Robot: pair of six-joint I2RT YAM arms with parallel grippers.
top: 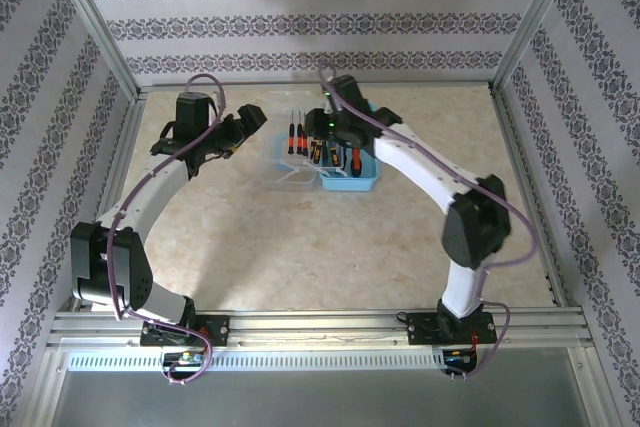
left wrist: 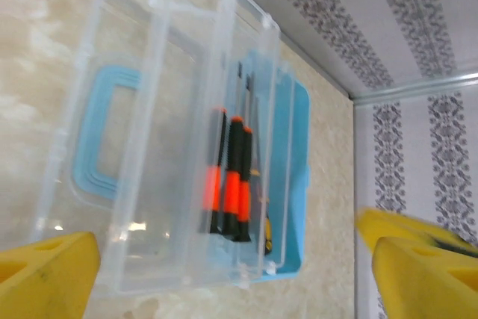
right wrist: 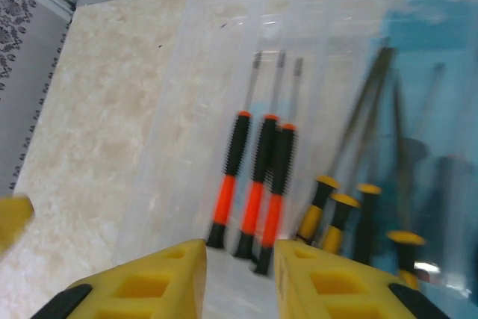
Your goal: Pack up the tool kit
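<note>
Yellow left claw (left wrist: 231,259) gapes wide; right claw (right wrist: 239,263) narrow, empty; yellow-handled screwdrivers (right wrist: 334,211) in blue tray (right wrist: 441,28) look blurred.

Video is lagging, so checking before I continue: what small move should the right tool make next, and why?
Probably lower the right tool onto the orange-handled screwdrivers: its jaws stand apart over their handle ends, holding nothing, and the three lie side by side in the clear case beside the blue tray.

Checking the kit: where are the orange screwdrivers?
The orange screwdrivers lie far centre in the top view, in the clear case, left of the yellow drivers.
</note>
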